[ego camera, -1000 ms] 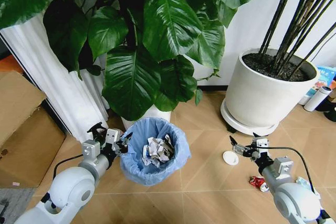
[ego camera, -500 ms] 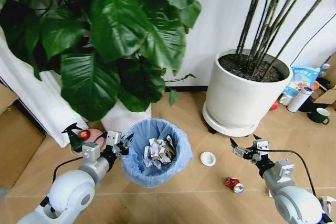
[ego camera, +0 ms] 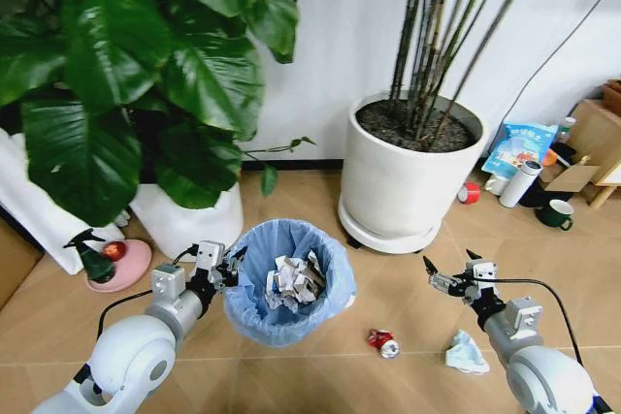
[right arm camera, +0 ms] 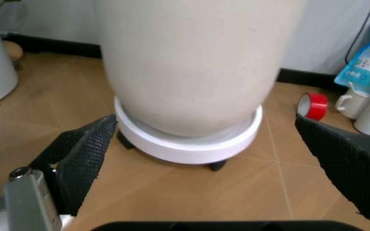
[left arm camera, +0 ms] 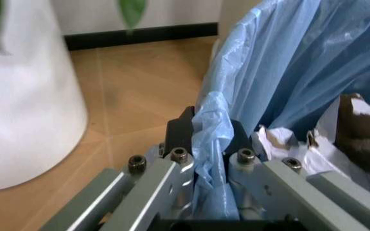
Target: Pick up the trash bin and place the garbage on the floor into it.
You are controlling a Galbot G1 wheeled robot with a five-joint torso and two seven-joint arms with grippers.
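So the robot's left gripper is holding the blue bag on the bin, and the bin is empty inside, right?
Not quite. The left gripper does pinch the light-blue bag at the rim of the trash bin, but the bin is not empty: the head view shows crumpled white paper lying inside it.

The left claw (ego camera: 230,265) reaches forward from a bent arm, its fingers (left arm camera: 179,131) pinched tight on the trash bin (ego camera: 287,281) rim. The right claw (ego camera: 448,269) is held out level, fingers (right arm camera: 82,154) spread wide, gripping nothing.
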